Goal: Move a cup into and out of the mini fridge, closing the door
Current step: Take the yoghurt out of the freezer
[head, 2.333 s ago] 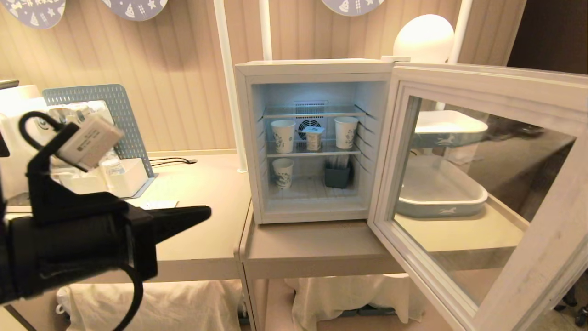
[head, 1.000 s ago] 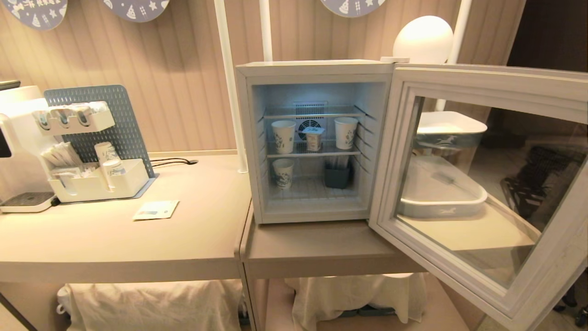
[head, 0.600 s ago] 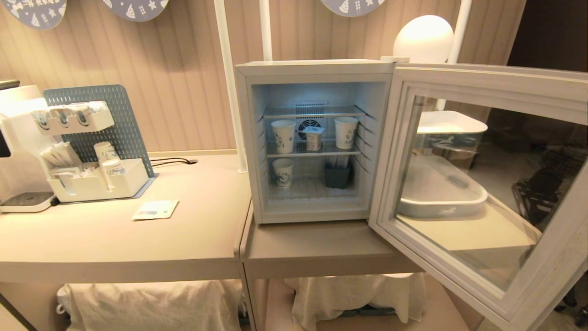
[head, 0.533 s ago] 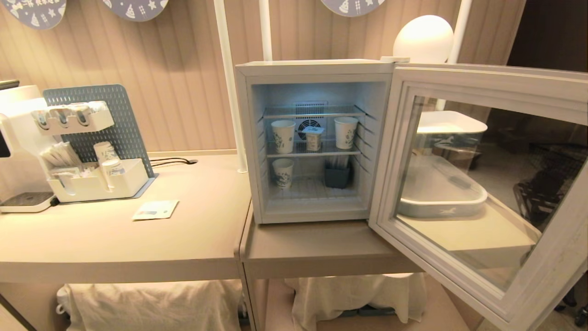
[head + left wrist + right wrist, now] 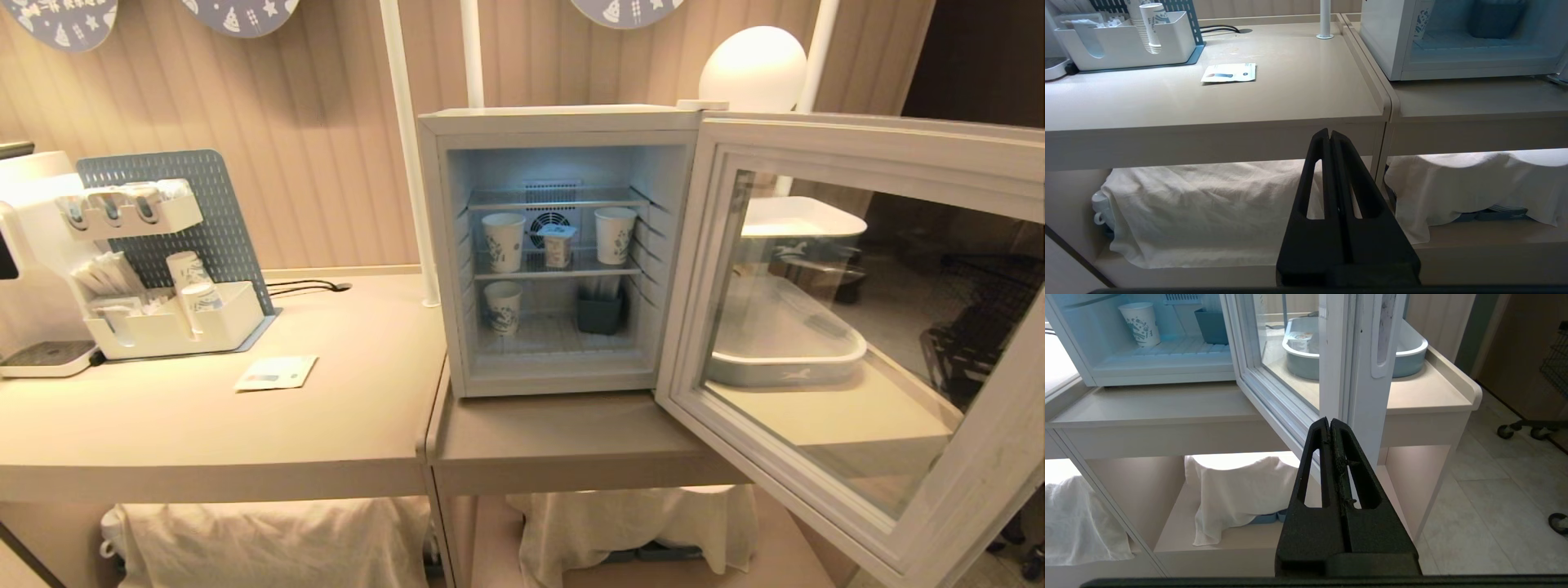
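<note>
The left tool [image 5: 1331, 134] has dropped below the worktop [image 5: 1290, 94], pressed together and empty; the cup [image 5: 558, 243] sits inside the mini fridge [image 5: 555, 122], whose door [image 5: 857, 147] stands wide open.

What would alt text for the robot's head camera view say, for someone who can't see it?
A white mini fridge stands on a beige counter with its glass door swung wide open to the right. Inside, a small lidded cup sits between two taller paper cups on the middle shelf. No robot arm is visible.
</note>
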You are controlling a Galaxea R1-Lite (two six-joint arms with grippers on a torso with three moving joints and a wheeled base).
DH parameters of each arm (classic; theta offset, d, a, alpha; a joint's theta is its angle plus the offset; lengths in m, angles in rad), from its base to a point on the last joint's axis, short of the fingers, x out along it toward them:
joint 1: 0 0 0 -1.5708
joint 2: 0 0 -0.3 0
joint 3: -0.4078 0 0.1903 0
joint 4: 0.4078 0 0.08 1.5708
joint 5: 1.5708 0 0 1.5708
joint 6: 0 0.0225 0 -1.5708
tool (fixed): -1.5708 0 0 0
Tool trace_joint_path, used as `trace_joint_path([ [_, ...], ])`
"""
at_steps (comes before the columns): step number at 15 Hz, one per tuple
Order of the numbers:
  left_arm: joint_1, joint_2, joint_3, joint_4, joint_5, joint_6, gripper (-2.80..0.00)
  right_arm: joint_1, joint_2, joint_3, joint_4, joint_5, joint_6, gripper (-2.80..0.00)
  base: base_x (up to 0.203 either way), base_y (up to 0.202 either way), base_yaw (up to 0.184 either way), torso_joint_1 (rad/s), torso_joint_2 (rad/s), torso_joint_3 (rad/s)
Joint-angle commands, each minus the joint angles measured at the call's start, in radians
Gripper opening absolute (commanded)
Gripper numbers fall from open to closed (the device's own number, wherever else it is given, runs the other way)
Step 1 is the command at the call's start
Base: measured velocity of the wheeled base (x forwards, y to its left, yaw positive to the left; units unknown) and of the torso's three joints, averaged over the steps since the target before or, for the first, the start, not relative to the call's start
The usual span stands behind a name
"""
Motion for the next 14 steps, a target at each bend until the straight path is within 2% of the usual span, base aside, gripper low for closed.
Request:
trace_joint_path([
  [1,0.0,0.001,0.001,-0.001,0.0,0.0,-2.8,0.0,0.001,0.0,-0.002,-0.001,0.0,-2.8,0.0,0.0,0.0,0.0,0.0,0.0],
  [14,0.0,0.001,0.001,-0.001,0.0,-0.002,-2.8,0.0,0.001,0.002,-0.005,-0.001,0.007,-2.8,0.0,0.0,0.0,0.0,0.0,0.0],
])
